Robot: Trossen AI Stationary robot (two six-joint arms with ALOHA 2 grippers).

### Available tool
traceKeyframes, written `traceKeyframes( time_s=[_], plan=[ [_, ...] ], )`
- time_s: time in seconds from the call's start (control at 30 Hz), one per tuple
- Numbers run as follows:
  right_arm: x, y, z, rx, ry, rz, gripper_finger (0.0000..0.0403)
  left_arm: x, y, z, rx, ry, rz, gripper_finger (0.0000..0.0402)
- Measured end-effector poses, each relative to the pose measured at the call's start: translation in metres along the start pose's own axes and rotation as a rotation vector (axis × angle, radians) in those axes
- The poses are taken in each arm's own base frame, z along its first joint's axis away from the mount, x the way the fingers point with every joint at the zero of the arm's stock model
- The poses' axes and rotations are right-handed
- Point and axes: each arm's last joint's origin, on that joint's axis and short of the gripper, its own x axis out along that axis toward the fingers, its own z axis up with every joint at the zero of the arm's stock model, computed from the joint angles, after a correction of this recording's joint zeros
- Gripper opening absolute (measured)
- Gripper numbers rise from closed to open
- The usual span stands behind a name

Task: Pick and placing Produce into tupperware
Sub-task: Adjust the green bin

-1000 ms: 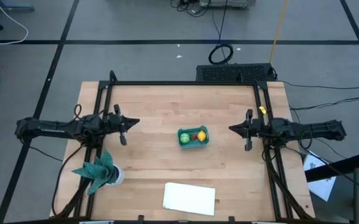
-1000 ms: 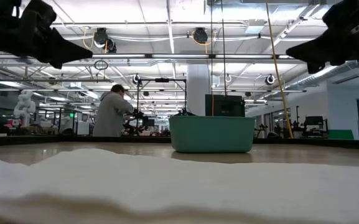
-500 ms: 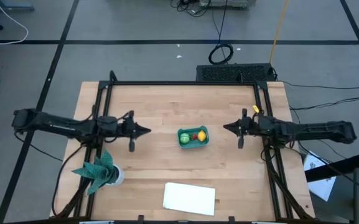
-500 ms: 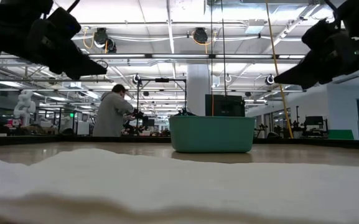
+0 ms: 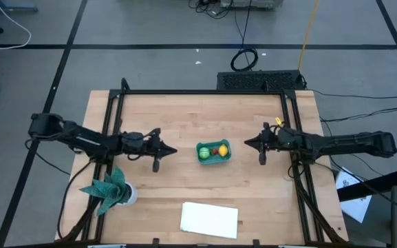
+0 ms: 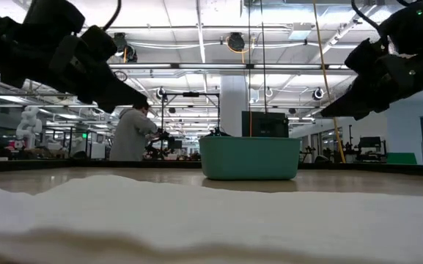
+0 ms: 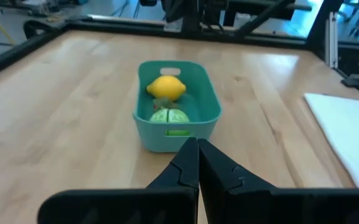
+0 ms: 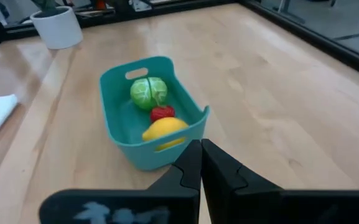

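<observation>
The teal tupperware (image 5: pixel 213 152) stands on the table's middle, also seen in the low view (image 6: pixel 249 158). Inside it lie the green round piece (image 8: pixel 148 93), the red piece (image 8: pixel 162 112) and the yellow lemon (image 8: pixel 164 128); in the left wrist view the lemon (image 7: pixel 166 88) sits behind the green piece (image 7: pixel 169 116). My left gripper (image 5: pixel 173 151) is shut and empty, above the table just left of the container. My right gripper (image 5: pixel 248 143) is shut and empty, above the table right of it. Both point at the container.
A teal leafy plant in a white pot (image 5: pixel 111 189) stands near the front left. A flat white rectangle (image 5: pixel 210 220) lies near the front edge. A black frame (image 5: pixel 205 91) rims the table. A person (image 6: pixel 131 132) stands far off in the room.
My left gripper has moved toward the table's right, toward the tupperware, sinking and tipping its fingers down. My right gripper has moved a little toward the tupperware, also sinking and tipping down. Both stay shut. The tupperware and the produce have not moved.
</observation>
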Motion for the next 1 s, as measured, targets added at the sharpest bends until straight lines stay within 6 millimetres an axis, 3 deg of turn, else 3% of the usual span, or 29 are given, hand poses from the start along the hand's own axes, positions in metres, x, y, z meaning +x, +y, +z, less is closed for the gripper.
traceKeyframes(
  time_s=[0.4,1.0],
  plan=[
    [0.02,0.001,-0.005,0.019,0.048,0.012,0.0,0.038,0.0,0.005,-0.026,0.072,0.012,0.0001],
    [0.051,0.001,-0.024,0.057,0.119,-0.002,0.0,0.045,0.001,-0.003,-0.055,0.111,0.041,0.0001]
  ],
)
